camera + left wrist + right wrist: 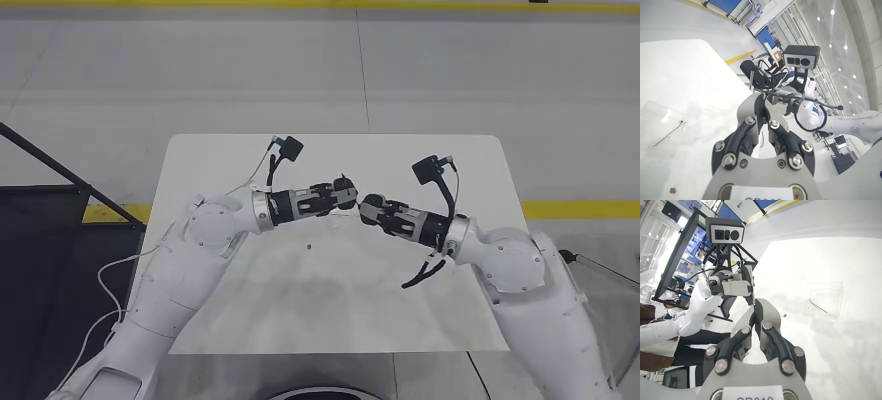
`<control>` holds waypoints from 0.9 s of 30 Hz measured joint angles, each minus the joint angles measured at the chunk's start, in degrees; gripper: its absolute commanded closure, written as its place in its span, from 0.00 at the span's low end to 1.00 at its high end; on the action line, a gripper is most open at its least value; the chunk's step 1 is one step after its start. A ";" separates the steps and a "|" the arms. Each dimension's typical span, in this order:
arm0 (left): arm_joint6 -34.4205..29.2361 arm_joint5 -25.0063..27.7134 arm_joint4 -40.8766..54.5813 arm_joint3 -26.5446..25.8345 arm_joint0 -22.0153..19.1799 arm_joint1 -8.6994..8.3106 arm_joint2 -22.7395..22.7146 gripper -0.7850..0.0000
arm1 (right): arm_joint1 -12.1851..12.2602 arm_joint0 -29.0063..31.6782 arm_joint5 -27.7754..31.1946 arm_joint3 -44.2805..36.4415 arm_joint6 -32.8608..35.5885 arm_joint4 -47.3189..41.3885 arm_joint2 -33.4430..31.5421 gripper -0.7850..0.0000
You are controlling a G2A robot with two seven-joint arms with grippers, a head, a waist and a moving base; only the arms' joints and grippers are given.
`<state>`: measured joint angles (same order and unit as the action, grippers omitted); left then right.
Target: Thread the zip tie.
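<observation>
Two white robot arms meet tip to tip above the middle of a white tabletop [250, 300]. The left gripper [762, 102] comes in from one side and the right gripper [755, 308] from the other, their ends touching or nearly so.

The left gripper's fingers [758, 109] are clenched, black pads pressed flat together. The right gripper's fingers [758, 315] are clenched the same way.

A thin black zip tie [806, 99] is held up in the air, right where the two sets of fingertips meet. It runs crosswise past the left fingertips and in front of the right gripper's body. Its short tail pokes out on one side. Its long end sticks out on the other, with the small square head [840, 108] hanging free. From here I cannot tell which pair of fingers is actually pinching the strap.

A clear plastic sheet [655, 113] lies flat on the tabletop, well apart from the grippers. On it rests a second zip tie [668, 133], lying straight and unthreaded. A small brown crumb [673, 190] sits on the bare tabletop nearer the arms.
</observation>
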<state>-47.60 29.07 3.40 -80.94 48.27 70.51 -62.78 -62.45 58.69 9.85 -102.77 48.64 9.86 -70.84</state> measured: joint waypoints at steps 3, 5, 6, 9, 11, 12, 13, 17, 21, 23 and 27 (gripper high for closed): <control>0.20 0.06 0.04 0.07 0.01 -0.04 0.00 1.00 | 0.05 0.00 0.12 0.05 0.07 -0.18 -0.07 1.00; 0.35 0.10 0.12 0.07 0.03 -0.05 0.05 1.00 | 0.09 0.02 0.16 0.05 0.15 -0.37 -0.09 1.00; 0.35 0.11 0.12 0.06 0.02 -0.06 0.07 1.00 | 0.10 0.03 0.16 0.05 0.21 -0.47 -0.10 1.00; 0.31 0.20 0.09 0.05 -0.05 -0.10 0.15 1.00 | 0.15 0.09 0.19 0.02 0.29 -0.70 -0.13 0.84; 0.30 0.26 0.06 0.06 -0.08 -0.12 0.20 1.00 | 0.18 0.12 0.23 0.04 0.37 -0.91 -0.11 0.75; 0.28 0.27 0.06 0.07 -0.09 -0.13 0.22 1.00 | 0.19 0.11 0.29 0.05 0.42 -0.96 -0.09 0.75; 0.28 0.28 0.07 0.08 -0.10 -0.14 0.24 1.00 | 0.20 0.11 0.34 0.08 0.46 -1.01 -0.08 0.75; 0.26 0.17 0.21 0.10 -0.14 -0.19 0.33 1.00 | 0.26 0.03 0.33 0.14 0.58 -1.11 0.00 0.76; 0.33 0.17 0.24 0.13 -0.17 -0.23 0.41 1.00 | 0.29 -0.10 0.36 0.27 0.69 -1.09 0.19 0.76; 0.37 0.24 0.31 0.14 -0.18 -0.24 0.46 1.00 | 0.30 -0.21 0.36 0.39 0.81 -1.09 0.36 0.89; 0.46 0.47 0.33 0.23 -0.22 -0.27 0.54 1.00 | 0.33 -0.36 0.34 0.50 0.91 -1.09 0.56 1.00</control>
<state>-47.14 29.54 3.73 -80.71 48.05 70.24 -62.24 -62.12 58.33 10.20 -102.27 49.55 8.76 -70.28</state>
